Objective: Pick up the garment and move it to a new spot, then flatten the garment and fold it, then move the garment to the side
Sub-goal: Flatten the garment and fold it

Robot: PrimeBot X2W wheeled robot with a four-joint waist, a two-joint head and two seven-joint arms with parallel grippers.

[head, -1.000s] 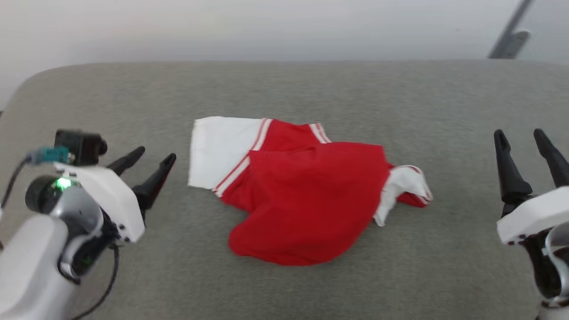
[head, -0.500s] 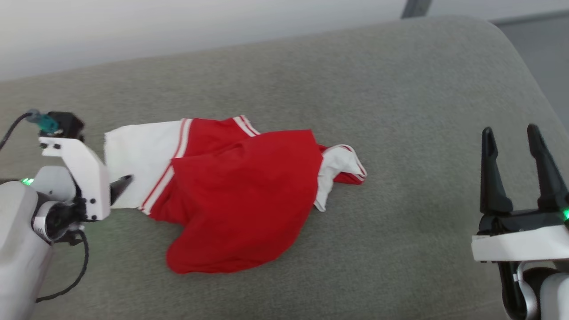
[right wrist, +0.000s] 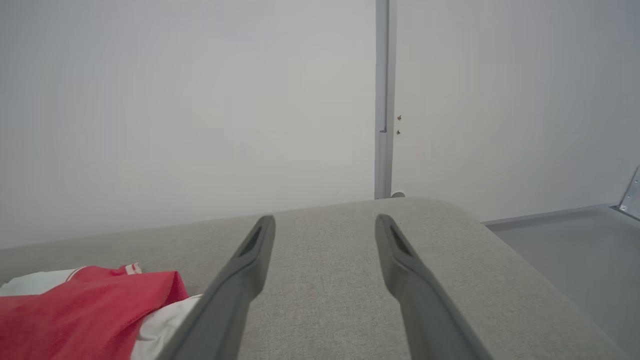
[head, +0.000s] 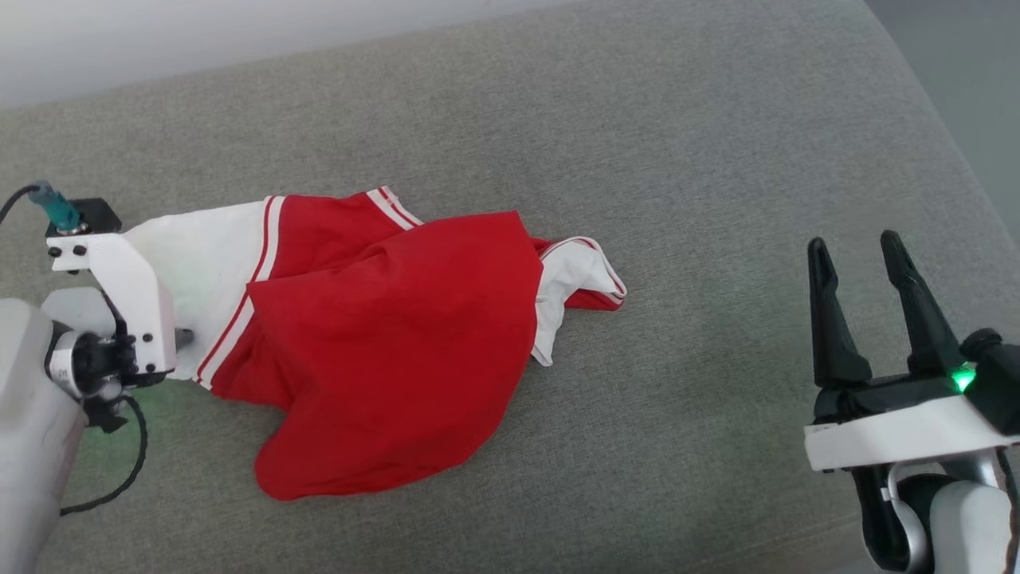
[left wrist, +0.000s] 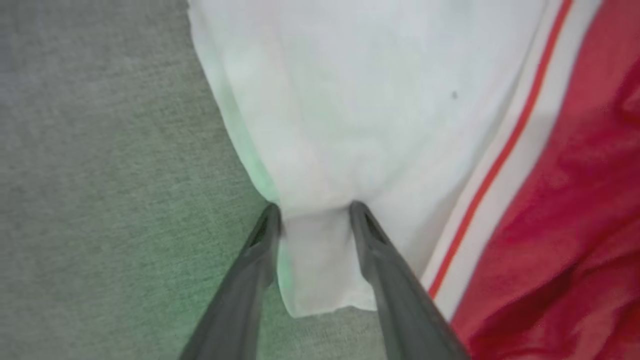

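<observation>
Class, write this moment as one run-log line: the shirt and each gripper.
shirt: crumpled on grey cushion | left gripper: astride white sleeve, grip unclear | right gripper: open, empty, apart from shirt

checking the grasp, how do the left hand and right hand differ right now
The left hand is down on the garment, white sleeve bunched between its fingers; the right hand hangs clear of it, nothing between its fingers. The left hand's fingers stand closer together than the right hand's. Both have two long dark fingers.
</observation>
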